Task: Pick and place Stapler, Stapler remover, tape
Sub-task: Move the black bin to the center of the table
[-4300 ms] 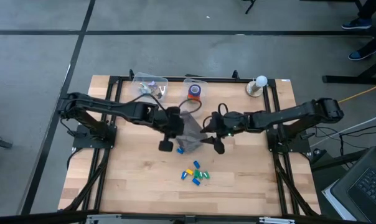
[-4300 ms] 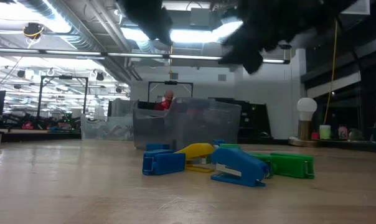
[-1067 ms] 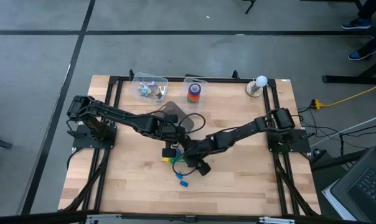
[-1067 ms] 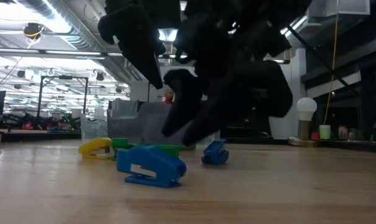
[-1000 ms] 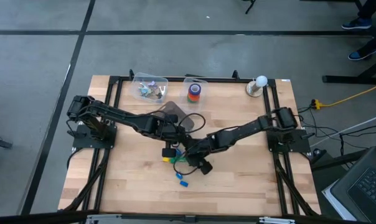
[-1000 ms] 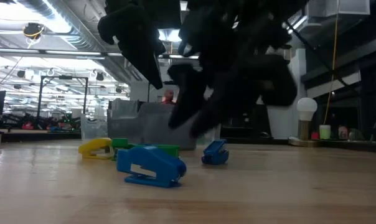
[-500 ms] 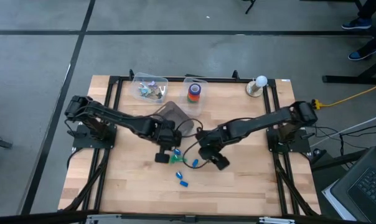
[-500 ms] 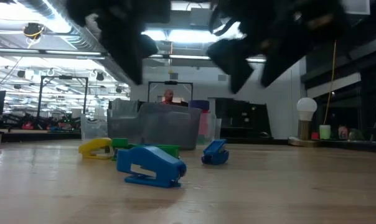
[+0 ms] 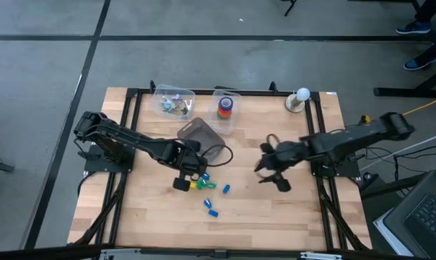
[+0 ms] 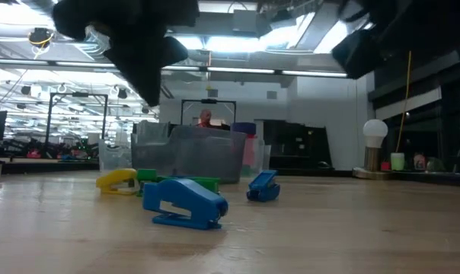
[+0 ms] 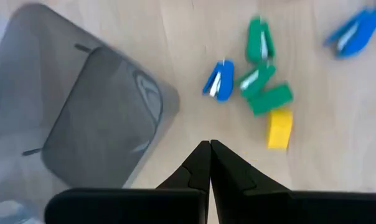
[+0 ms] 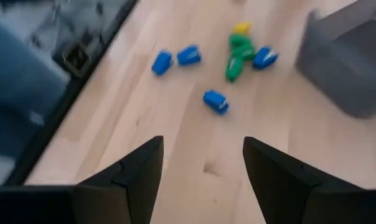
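Note:
Several small staplers lie loose on the table's middle: yellow (image 9: 194, 185), green (image 9: 207, 185) and blue (image 9: 225, 189), with two more blue ones (image 9: 212, 211) nearer the front. My left gripper (image 9: 183, 180) hangs shut above the table just left of them, pointing steeply down (image 11: 210, 152). My right gripper (image 9: 276, 178) is open and empty, off to their right and raised (image 12: 203, 162). The tape (image 9: 226, 107) is a stack of coloured rolls in a clear tub at the far edge. A second clear tub (image 9: 173, 101) holds small pieces that may be stapler removers.
An empty grey bin (image 9: 200, 134) lies tilted behind the staplers, close to my left gripper (image 11: 101, 124). A white ball-shaped lamp (image 9: 299, 99) stands at the far right. Black frame rails run along the table's sides. Bare wood lies at the near edge.
My right gripper has pulled away from the staplers toward the table's right edge, rolling as it went; it carries nothing. My left gripper has drifted a little toward the table's left edge. The staplers no longer lie where they were.

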Controlling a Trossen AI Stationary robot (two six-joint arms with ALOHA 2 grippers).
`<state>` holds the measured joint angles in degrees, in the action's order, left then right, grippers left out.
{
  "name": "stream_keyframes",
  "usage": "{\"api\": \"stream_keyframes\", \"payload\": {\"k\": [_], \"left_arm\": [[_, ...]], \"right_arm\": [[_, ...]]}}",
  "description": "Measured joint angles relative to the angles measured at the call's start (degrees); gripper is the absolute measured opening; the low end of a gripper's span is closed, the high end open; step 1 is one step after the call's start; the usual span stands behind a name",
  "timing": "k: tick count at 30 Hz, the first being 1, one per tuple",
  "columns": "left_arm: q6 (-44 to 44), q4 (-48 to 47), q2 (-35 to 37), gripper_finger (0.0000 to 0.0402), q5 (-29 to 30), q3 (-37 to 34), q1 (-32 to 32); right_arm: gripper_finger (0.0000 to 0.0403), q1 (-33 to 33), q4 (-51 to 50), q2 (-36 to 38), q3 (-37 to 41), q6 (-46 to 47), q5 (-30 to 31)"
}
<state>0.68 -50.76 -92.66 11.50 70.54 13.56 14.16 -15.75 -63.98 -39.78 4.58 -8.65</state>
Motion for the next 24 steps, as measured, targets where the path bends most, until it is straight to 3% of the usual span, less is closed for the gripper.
{"api": "stream_keyframes", "payload": {"k": [10, 17, 24], "left_arm": [[5.74, -6.31, -0.02, 0.0069, 0.83, -0.06, -2.39], [6.06, -6.98, -0.02, 0.0115, 1.03, -0.06, -5.07], [6.08, -7.04, -0.04, 0.0125, 0.39, -0.06, -7.06]], "right_arm": [[0.0225, 4.69, 8.64, 19.50, 13.28, 6.89, 14.92], [0.0225, 4.83, 13.12, 28.28, 20.53, 5.52, 15.70], [0.0225, 4.83, 25.61, 38.88, 29.98, 5.39, 15.72]]}}
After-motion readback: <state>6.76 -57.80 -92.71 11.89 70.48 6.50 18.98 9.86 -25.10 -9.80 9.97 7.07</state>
